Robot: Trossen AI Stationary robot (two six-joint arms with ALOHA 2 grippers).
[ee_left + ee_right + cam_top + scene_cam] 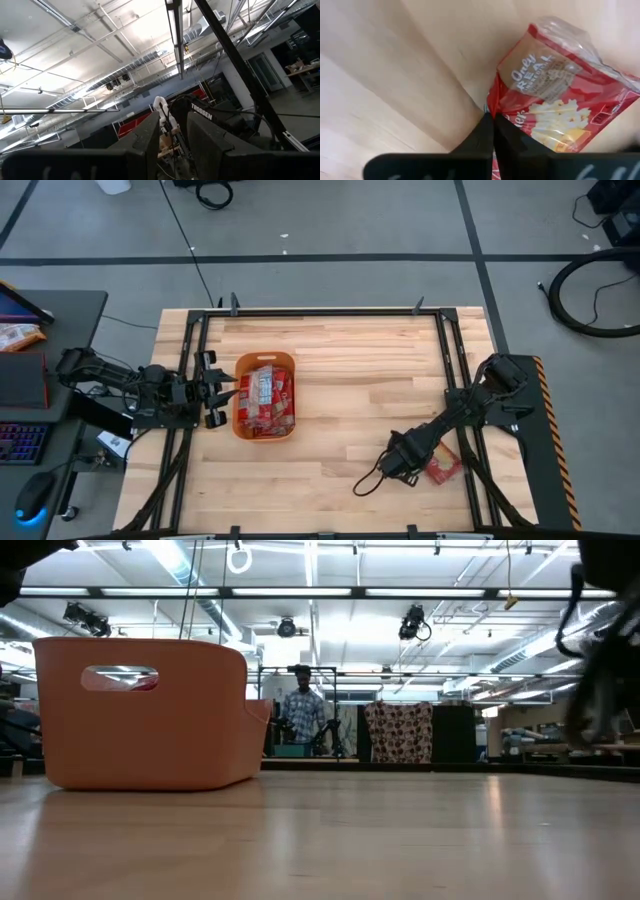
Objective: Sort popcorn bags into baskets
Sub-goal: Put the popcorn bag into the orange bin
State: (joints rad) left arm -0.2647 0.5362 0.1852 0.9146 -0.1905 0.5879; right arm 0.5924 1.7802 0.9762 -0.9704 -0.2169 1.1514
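Observation:
An orange basket (263,362) stands at the table's left middle with several red popcorn bags (264,395) lying inside; in the low view its wall (140,720) with a handle slot stands on the tabletop. One more popcorn bag (445,467) lies flat on the table near the right edge. My right gripper (418,464) is down at that bag's left edge, shut on it. My left gripper (228,392) hangs raised just left of the basket, open, with nothing between its fingers (150,145). My right gripper pinches the bag's edge (494,107) between its two fingertips (482,131), which meet there. The fingers come from above, slanting steeply down. The rest of the bag (555,95) lies spread out on the wood, picture side up.
A dark cable (368,480) loops in the air left of my right gripper. Black frame rails (452,370) run along the table's sides. A desk with a keyboard (20,445) stands to the left. A person (303,720) stands far off in the room.

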